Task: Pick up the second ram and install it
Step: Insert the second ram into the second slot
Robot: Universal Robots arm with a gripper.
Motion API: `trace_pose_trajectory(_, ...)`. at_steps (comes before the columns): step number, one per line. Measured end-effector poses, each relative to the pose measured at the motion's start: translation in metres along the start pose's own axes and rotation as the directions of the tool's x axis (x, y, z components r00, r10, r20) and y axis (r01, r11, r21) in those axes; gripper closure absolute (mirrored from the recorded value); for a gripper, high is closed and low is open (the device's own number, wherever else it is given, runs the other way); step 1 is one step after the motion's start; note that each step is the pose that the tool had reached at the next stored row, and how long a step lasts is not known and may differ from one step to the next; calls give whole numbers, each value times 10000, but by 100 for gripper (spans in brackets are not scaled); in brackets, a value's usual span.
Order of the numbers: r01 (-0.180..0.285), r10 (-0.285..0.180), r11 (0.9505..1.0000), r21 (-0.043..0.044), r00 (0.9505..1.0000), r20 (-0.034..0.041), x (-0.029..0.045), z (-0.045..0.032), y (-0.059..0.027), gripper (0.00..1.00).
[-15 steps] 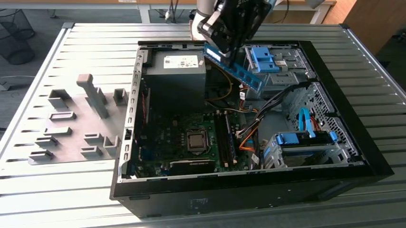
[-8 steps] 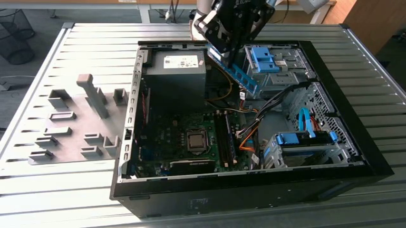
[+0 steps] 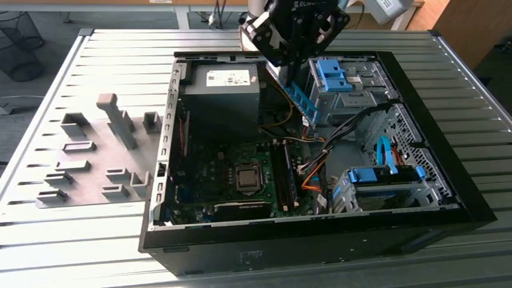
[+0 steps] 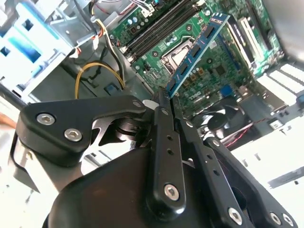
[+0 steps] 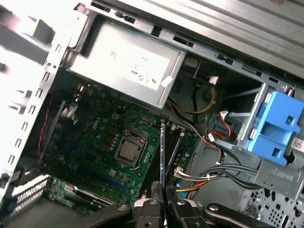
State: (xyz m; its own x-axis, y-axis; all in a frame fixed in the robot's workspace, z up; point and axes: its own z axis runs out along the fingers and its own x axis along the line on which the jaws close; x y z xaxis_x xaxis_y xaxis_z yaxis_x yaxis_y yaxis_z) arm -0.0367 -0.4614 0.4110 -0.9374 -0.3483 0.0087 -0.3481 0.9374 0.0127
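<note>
The second ram [image 4: 197, 50] sticks out from the gripper [image 4: 164, 95], which is clamped near its middle, over the motherboard [image 4: 223, 71] of the open computer case [image 3: 472, 210]. A white label [image 3: 228, 78] sits on the power supply [image 3: 220, 105].

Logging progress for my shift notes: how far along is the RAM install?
Done: the second ram is lifted, clamped in the gripper's shut fingers. In hand: it hangs over the motherboard. Left: it is not yet seated in the long black slots.
</note>
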Motion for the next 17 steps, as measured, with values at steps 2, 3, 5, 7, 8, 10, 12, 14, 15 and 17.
trace_pose_trajectory(2, -355, 355, 9994, -4, 9994, 5, 0, 5, 0, 86)
trace_pose_trajectory(3, -535, 535, 9986, -6, 9986, 7, 0, 7, 0, 86)
trace_pose_trajectory(5, -892, 892, 9960, -8, 9960, 11, 0, 12, 0, 86)
trace_pose_trajectory(7, -1266, 1266, 9920, -12, 9920, 16, 0, 17, 0, 86)
trace_pose_trajectory(8, -1444, 1444, 9895, -14, 9895, 18, 0, 18, 0, 86)
trace_pose_trajectory(10, -1734, 1734, 9849, -15, 9849, 20, 0, 21, 0, 86)
trace_pose_trajectory(12, -1808, 1808, 9835, -15, 9835, 21, 0, 21, 0, 86)
trace_pose_trajectory(14, -1809, 1809, 9835, -16, 9835, 22, 0, 21, 0, 86)
trace_pose_trajectory(15, -1810, 1810, 9835, -16, 9835, 21, 0, 21, 0, 86)
trace_pose_trajectory(17, -1809, 1809, 9835, -16, 9835, 21, 0, 21, 0, 86)
